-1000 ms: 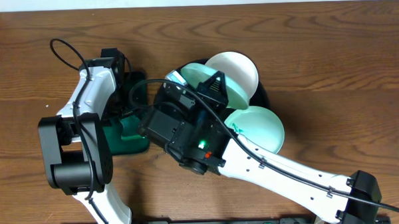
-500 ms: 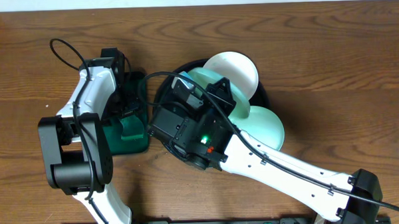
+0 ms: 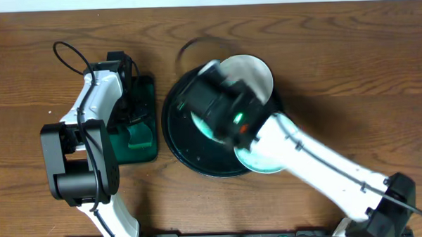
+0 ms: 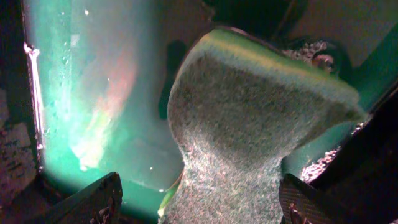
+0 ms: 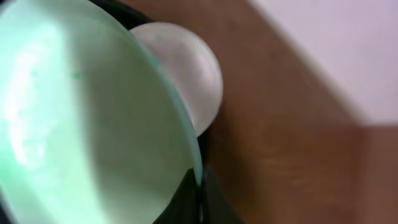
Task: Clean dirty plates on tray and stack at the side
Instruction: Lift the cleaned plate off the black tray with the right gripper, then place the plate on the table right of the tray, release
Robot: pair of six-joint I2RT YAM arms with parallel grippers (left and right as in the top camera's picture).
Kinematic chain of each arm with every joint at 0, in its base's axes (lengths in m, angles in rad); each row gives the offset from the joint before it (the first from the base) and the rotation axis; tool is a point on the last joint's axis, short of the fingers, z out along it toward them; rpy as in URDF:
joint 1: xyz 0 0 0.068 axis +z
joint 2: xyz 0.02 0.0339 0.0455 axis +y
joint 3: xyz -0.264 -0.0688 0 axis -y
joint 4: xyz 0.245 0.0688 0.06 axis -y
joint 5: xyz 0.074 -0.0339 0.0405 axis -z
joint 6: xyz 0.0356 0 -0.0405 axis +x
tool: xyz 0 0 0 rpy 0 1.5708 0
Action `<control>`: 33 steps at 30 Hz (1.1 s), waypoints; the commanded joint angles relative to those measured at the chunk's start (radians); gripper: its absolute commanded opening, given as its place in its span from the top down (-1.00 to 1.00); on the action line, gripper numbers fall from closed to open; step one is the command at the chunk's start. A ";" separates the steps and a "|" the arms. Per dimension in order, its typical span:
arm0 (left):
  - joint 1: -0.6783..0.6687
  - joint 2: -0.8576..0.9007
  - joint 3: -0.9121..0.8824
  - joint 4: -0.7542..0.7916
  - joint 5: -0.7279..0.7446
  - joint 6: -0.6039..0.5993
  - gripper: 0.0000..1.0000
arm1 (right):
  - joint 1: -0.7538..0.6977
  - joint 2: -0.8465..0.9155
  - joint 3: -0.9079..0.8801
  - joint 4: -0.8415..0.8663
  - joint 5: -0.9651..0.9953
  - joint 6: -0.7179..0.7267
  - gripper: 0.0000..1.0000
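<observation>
Mint plate [image 5: 81,124] held over blk tray [image 3: 180,144], white plate [image 3: 255,75] at rim.

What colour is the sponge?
Green, with a rough greyish scrubbing face; the sponge shows best in the left wrist view.

Overhead, the right arm [image 3: 218,108] is motion-blurred at centre, hiding part of the tray [image 3: 191,158]; the right wrist's mint plate [image 5: 81,124] is soft and cut off at left; the left wrist's sponge [image 4: 249,137] is cut off below.

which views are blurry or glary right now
Overhead: the right arm is motion-smeared over the black tray, the rest sharp. Right wrist: soft all over, a mint plate filling the left half. Left wrist: sponge sharp, pinkish glare on the green tray.
</observation>
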 commanded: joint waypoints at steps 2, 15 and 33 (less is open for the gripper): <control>0.003 0.008 -0.002 -0.007 -0.001 0.002 -0.61 | -0.174 -0.026 0.023 0.008 -0.288 0.244 0.98; 0.003 0.008 -0.002 -0.007 -0.001 0.002 -0.61 | -0.824 -0.026 0.021 0.031 -0.674 0.279 0.98; 0.003 0.008 -0.002 -0.011 -0.001 0.002 -0.62 | -1.198 0.286 0.019 0.081 -0.698 0.135 0.98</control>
